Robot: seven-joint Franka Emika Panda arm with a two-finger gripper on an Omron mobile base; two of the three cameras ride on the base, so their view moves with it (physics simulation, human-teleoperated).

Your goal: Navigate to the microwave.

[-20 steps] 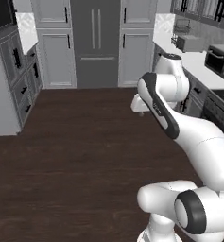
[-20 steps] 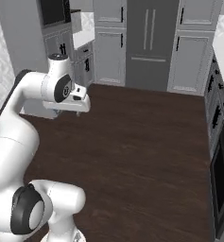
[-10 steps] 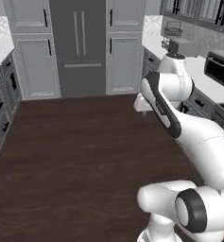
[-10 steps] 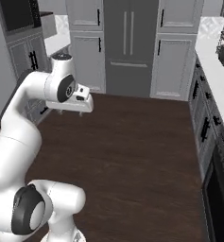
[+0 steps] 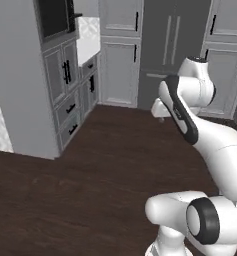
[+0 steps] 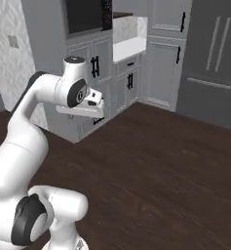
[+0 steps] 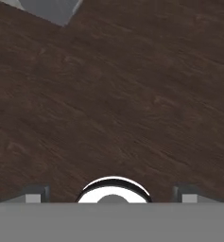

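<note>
- The microwave [image 6: 86,15] is built into a tall grey cabinet column, its glossy black front high in the unit; in the right base view it sits above and a little beyond the gripper [image 6: 98,101], well apart from it.
- In the left base view the same microwave [image 5: 55,17] shows at the upper left, far to the left of the gripper [image 5: 159,109] and higher than it.
- A vertical black handle bar [image 6: 106,13] runs along the microwave's right edge, on the side nearer the counter.
- Below the microwave, the cabinet doors [image 6: 94,68] with black pulls stand just behind the gripper in the right base view, roughly level with it.
- A white countertop [image 6: 129,48] in a recess lies past the cabinet column, above the gripper and farther on.
- A tall dark grey refrigerator [image 6: 216,58] with two long handles stands well apart to the right of the gripper in that view; in the left base view the refrigerator [image 5: 171,50] is behind the arm.
- The gripper points down at the dark wood floor [image 7: 113,94], which lies under it with nothing between its finger tips [image 7: 35,194].
- The finger tips sit wide apart, so the gripper is spread open and holds nothing.
- A corner of a grey cabinet base [image 7: 52,9] shows on the floor far ahead of the gripper in the hand view.
</note>
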